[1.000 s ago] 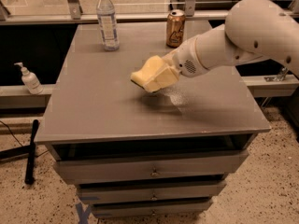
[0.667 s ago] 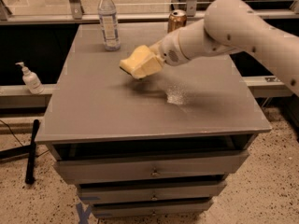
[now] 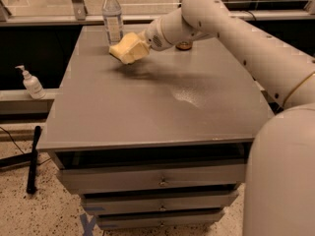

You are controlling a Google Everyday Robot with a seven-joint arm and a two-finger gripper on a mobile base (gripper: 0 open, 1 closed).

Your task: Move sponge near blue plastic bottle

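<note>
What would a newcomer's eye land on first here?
The big white arm reaching in from the right, its gripper holding a pale yellow sponge above the far left of the grey table. Just behind the sponge a clear water bottle stands at the table's back edge.

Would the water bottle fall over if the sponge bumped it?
Maybe. The bottle is tall and narrow, so a push up high could tip it. The sponge, held by the pincer just beside it, looks soft and would probably squash first.
</note>
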